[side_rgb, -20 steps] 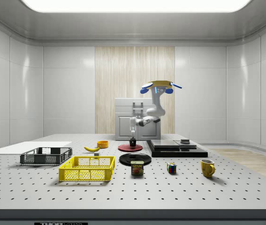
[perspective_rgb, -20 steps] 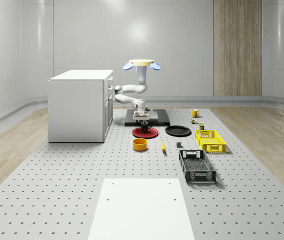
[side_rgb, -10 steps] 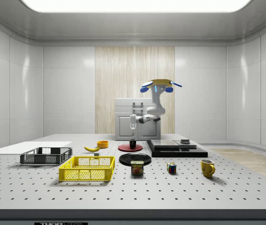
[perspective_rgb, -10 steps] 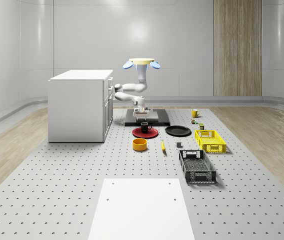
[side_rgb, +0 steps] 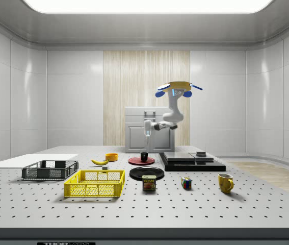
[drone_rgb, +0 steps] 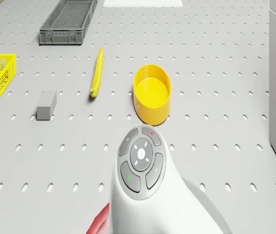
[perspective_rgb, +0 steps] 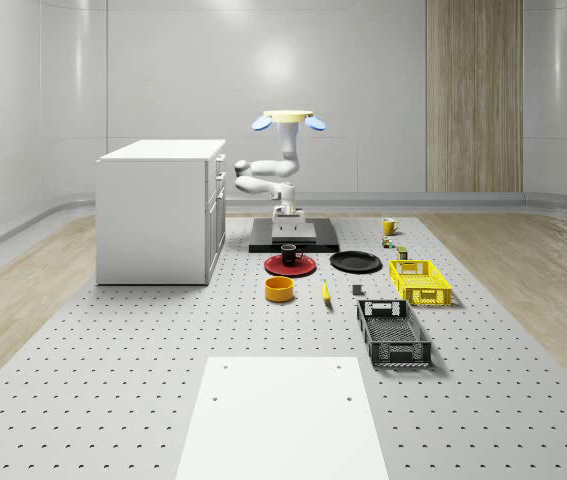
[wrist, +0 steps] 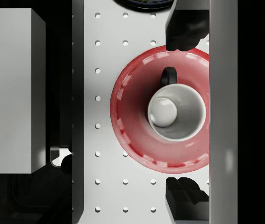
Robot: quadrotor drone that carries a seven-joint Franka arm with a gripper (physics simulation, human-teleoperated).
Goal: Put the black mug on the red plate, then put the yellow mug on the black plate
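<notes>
The black mug [wrist: 176,112] stands upright on the red plate [wrist: 132,116], directly below the gripper [wrist: 184,116], whose fingers [wrist: 186,28] are spread apart and empty; the drone [perspective_rgb: 288,120] hovers above the black platform [perspective_rgb: 308,242] behind it; next, I judge, rise clear before crossing to the yellow mug [side_rgb: 225,182], well away beyond the black plate [perspective_rgb: 355,262].

The drone [perspective_rgb: 288,120] hovers aloft — arm bent beneath it, claw [wrist: 186,120] pointing straight down, fingers [wrist: 187,29] spread wide.
</notes>
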